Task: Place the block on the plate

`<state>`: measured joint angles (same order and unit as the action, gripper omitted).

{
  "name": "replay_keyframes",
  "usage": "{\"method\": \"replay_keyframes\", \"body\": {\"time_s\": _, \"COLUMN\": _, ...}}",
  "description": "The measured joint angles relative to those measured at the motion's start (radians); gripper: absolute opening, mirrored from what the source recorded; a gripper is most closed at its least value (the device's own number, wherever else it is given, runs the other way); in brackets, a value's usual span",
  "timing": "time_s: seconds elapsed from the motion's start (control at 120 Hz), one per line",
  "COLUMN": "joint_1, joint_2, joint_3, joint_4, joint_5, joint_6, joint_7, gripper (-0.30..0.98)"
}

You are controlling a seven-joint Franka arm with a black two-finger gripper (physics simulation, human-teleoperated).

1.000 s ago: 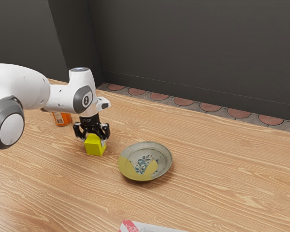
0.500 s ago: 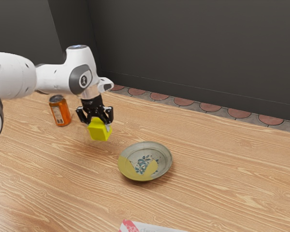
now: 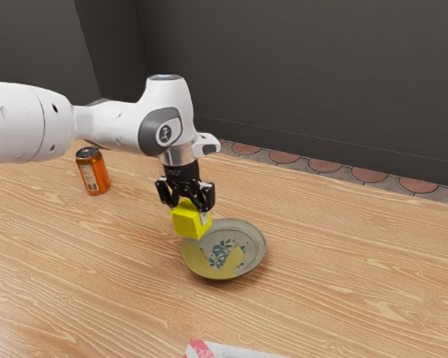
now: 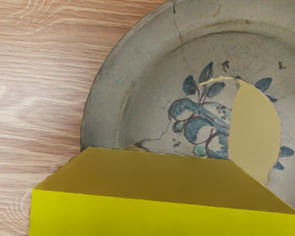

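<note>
The black two-finger gripper point(image 3: 190, 212) is clamped on a bright yellow, smooth-sided block point(image 3: 190, 224), one finger at each of two opposite sides. The block hangs slightly tilted, raised off the pale brown, wood-grained worktop point(image 3: 343, 283). In the exterior view its lower part overlaps the rim of a round grey-green ceramic plate point(image 3: 260, 245), on the side toward the exterior view's left. In the wrist view the block covers part of the plate's rim and inner face. How much gap lies under the block I cannot tell.

The plate sits flat on the worktop, with blue flowers and leaves at its centre, thin cracks and plain tan patches. A broad stretch of wood runs between it and the worktop's far edge, and a wider one spreads toward the exterior view's right.

An orange metal drink can point(image 3: 93, 171) stands upright, well apart from the plate, toward the exterior view's left. It carries a pale printed panel, too small to read. Near the exterior view's bottom edge lies a white and red printed item point(image 3: 235, 352), partly cut off; it has pale lettering on the red, which I cannot read surely. Beyond the worktop's far edge runs a strip of rounded reddish tiles point(image 3: 325, 165), then a dark grey wall point(image 3: 299, 82).
</note>
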<state>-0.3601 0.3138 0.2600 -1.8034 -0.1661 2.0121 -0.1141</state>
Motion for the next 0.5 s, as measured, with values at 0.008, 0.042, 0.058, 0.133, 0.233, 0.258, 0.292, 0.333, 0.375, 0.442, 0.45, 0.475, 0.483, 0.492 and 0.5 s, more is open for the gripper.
{"method": "replay_keyframes", "body": {"time_s": 0.008, "joint_1": -0.001, "joint_2": 0.001, "joint_3": -0.002, "joint_4": 0.001, "joint_5": 0.0, "joint_6": 0.0, "joint_7": 0.0, "gripper": 0.38}}
{"method": "replay_keyframes", "body": {"time_s": 0.042, "joint_1": -0.004, "joint_2": 0.008, "joint_3": -0.009, "joint_4": 0.004, "joint_5": -0.001, "joint_6": 0.0, "joint_7": 0.0, "gripper": 0.38}}
{"method": "replay_keyframes", "body": {"time_s": 0.058, "joint_1": -0.007, "joint_2": 0.012, "joint_3": -0.011, "joint_4": 0.006, "joint_5": -0.001, "joint_6": 0.0, "joint_7": 0.0, "gripper": 0.38}}
{"method": "replay_keyframes", "body": {"time_s": 0.133, "joint_1": -0.022, "joint_2": 0.044, "joint_3": -0.019, "joint_4": 0.024, "joint_5": -0.004, "joint_6": 0.002, "joint_7": 0.001, "gripper": 0.38}}
{"method": "replay_keyframes", "body": {"time_s": 0.233, "joint_1": -0.029, "joint_2": 0.092, "joint_3": -0.045, "joint_4": 0.057, "joint_5": -0.008, "joint_6": 0.006, "joint_7": 0.002, "gripper": 0.38}}
{"method": "replay_keyframes", "body": {"time_s": 0.258, "joint_1": -0.029, "joint_2": 0.1, "joint_3": -0.049, "joint_4": 0.062, "joint_5": -0.009, "joint_6": 0.007, "joint_7": 0.002, "gripper": 0.38}}
{"method": "replay_keyframes", "body": {"time_s": 0.292, "joint_1": -0.029, "joint_2": 0.111, "joint_3": -0.051, "joint_4": 0.069, "joint_5": -0.009, "joint_6": 0.008, "joint_7": 0.002, "gripper": 0.38}}
{"method": "replay_keyframes", "body": {"time_s": 0.333, "joint_1": -0.029, "joint_2": 0.128, "joint_3": -0.053, "joint_4": 0.083, "joint_5": -0.01, "joint_6": 0.01, "joint_7": 0.002, "gripper": 0.38}}
{"method": "replay_keyframes", "body": {"time_s": 0.375, "joint_1": -0.029, "joint_2": 0.146, "joint_3": -0.054, "joint_4": 0.092, "joint_5": -0.01, "joint_6": 0.011, "joint_7": 0.002, "gripper": 0.38}}
{"method": "replay_keyframes", "body": {"time_s": 0.442, "joint_1": -0.029, "joint_2": 0.163, "joint_3": -0.055, "joint_4": 0.097, "joint_5": -0.011, "joint_6": 0.013, "joint_7": 0.002, "gripper": 0.4}}
{"method": "replay_keyframes", "body": {"time_s": 0.45, "joint_1": -0.029, "joint_2": 0.164, "joint_3": -0.055, "joint_4": 0.098, "joint_5": -0.011, "joint_6": 0.013, "joint_7": 0.002, "gripper": 0.41}}
{"method": "replay_keyframes", "body": {"time_s": 0.475, "joint_1": -0.029, "joint_2": 0.166, "joint_3": -0.057, "joint_4": 0.098, "joint_5": -0.012, "joint_6": 0.014, "joint_7": 0.002, "gripper": 0.43}}
{"method": "replay_keyframes", "body": {"time_s": 0.483, "joint_1": -0.029, "joint_2": 0.167, "joint_3": -0.057, "joint_4": 0.098, "joint_5": -0.012, "joint_6": 0.014, "joint_7": 0.002, "gripper": 0.44}}
{"method": "replay_keyframes", "body": {"time_s": 0.492, "joint_1": -0.029, "joint_2": 0.167, "joint_3": -0.058, "joint_4": 0.098, "joint_5": -0.012, "joint_6": 0.014, "joint_7": 0.003, "gripper": 0.45}}
{"method": "replay_keyframes", "body": {"time_s": 0.5, "joint_1": -0.029, "joint_2": 0.167, "joint_3": -0.058, "joint_4": 0.099, "joint_5": -0.013, "joint_6": 0.014, "joint_7": 0.003, "gripper": 0.45}}
